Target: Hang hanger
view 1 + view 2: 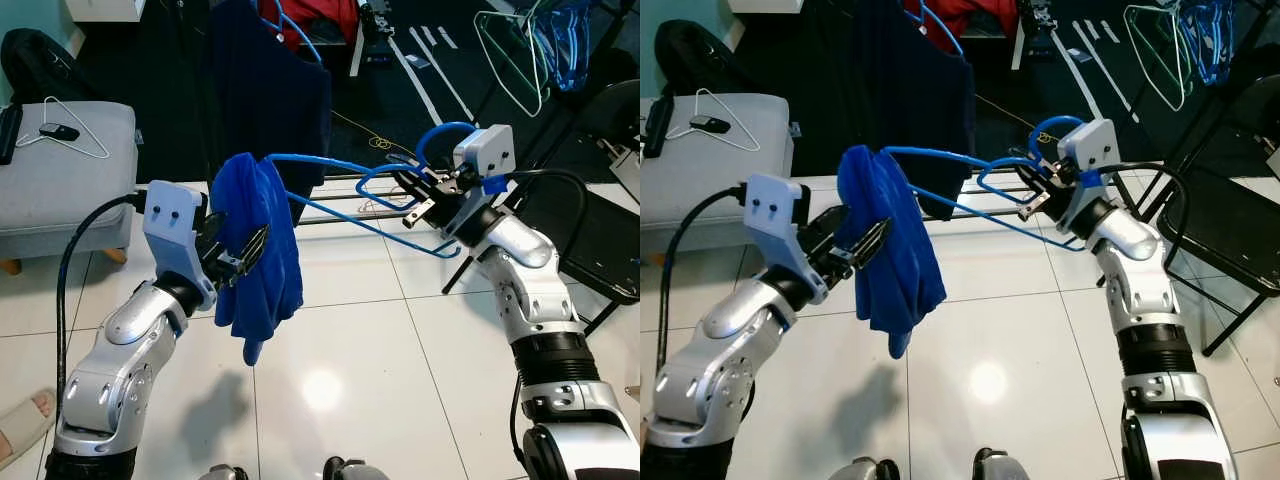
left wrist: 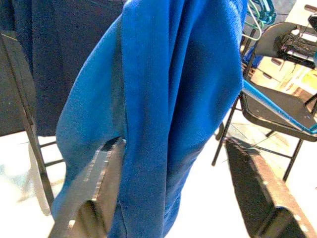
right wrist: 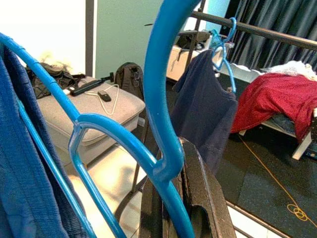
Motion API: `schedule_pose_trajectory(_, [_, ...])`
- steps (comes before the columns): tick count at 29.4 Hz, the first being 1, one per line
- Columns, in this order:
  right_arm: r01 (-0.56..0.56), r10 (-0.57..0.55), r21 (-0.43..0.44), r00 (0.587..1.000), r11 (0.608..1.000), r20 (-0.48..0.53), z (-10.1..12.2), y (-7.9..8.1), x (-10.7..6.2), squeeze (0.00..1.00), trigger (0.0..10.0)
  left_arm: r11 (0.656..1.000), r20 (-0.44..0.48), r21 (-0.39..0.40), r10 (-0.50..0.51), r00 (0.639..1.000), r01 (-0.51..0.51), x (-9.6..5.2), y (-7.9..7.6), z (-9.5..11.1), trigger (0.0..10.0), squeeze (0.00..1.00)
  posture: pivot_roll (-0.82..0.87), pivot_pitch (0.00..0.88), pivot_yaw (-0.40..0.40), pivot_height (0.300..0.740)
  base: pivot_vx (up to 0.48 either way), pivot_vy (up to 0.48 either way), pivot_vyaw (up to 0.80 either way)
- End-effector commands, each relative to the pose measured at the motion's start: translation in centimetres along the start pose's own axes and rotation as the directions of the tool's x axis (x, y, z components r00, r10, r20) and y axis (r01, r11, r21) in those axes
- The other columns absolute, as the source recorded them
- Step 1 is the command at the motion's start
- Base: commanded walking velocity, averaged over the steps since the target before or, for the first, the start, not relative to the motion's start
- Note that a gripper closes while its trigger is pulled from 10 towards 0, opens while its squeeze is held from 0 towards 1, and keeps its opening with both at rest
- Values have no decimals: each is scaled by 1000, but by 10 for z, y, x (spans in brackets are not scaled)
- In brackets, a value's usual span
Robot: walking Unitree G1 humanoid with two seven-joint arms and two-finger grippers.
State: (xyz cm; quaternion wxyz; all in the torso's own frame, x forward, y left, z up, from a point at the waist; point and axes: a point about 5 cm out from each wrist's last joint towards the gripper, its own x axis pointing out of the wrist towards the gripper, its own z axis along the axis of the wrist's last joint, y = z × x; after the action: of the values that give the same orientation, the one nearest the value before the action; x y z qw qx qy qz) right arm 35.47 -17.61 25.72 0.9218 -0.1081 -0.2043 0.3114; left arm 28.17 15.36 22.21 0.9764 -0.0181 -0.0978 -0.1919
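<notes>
Right tool pinches blue hanger at its neck, long axis running sideways toward left tool, spread around draped blue shirt. Clothes rail lies ahead, above.

Bright, even indoor light, sharp head views.
Glare spot on the white floor; close cloth slightly soft in the wrist views.

White tiled floor under a grey ottoman with white hanger.
</notes>
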Motion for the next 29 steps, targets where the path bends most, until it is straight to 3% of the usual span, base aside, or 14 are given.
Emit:
schedule_pose_trajectory(1, [7, -8, 16, 999, 1000, 34, 4, -3, 0, 0, 0, 1000, -18, 10, 8, 1000, -8, -2, 4, -6, 10000, 1000, -84, 240, -86, 740, 0, 0, 0])
schedule_pose_trajectory(2, [7, -8, 16, 999, 1000, 34, 4, -3, 0, 0, 0, 1000, -18, 10, 8, 1000, -8, -2, 4, -6, 10000, 1000, -84, 240, -86, 740, 0, 0, 0])
schedule_pose_trajectory(3, [0, -1, 21, 999, 1000, 40, 5, -3, 0, 0, 0, 1000, -11, 15, 17, 1000, -17, 3, 8, -7, 10000, 843, -85, 235, -85, 740, 0, 0, 0])
schedule_pose_trajectory(5, [0, -1, 21, 999, 1000, 40, 5, -3, 0, 0, 0, 1000, -11, 15, 17, 1000, -17, 3, 8, -7, 10000, 843, -85, 235, -85, 740, 0, 0, 0])
schedule_pose_trajectory(6, [-7, 6, 25, 999, 1000, 44, 5, -2, 0, 0, 0, 1000, 3, 19, 18, 1000, -18, 8, 9, -6, 10000, 0, -85, 235, -85, 740, 0, 0, 0])
schedule_pose_trajectory(13, [-38, 35, 40, 997, 998, 65, 7, 3, 1, 0, 0, 1000, 51, 16, 18, 999, -18, 27, 14, -11, 10000, 0, -87, 216, -76, 740, 0, 0, 0])
schedule_pose_trajectory(20, [-46, 43, 44, 997, 998, 69, 7, 6, 0, 0, 0, 1000, 60, 20, 13, 998, -14, 31, 17, -11, 10000, 0, -86, 209, -70, 740, 0, 0, 0])
schedule_pose_trajectory(21, [-46, 43, 46, 997, 998, 69, 7, 6, -1, 0, 0, 1000, 63, 22, 8, 998, -10, 31, 19, -10, 1294, 0, -84, 207, -68, 740, 0, 0, 0])
schedule_pose_trajectory(22, [-46, 43, 46, 997, 998, 69, 7, 6, -1, 0, 0, 1000, 63, 22, 8, 998, -10, 31, 19, -10, 1294, 0, -84, 207, -68, 740, 0, 0, 0])
schedule_pose_trajectory(23, [-46, 43, 47, 997, 998, 68, 6, 7, -2, 0, 0, 1000, 66, 29, -2, 998, 1, 31, 21, -8, 0, 0, -83, 205, -64, 740, 0, 0, 0])
schedule_pose_trajectory(29, [-40, 36, 50, 997, 998, 62, 4, 7, -4, 0, 0, 999, 73, 42, -14, 997, 11, 29, 25, -7, 0, 0, -77, 200, -61, 740, 0, 0, 0])
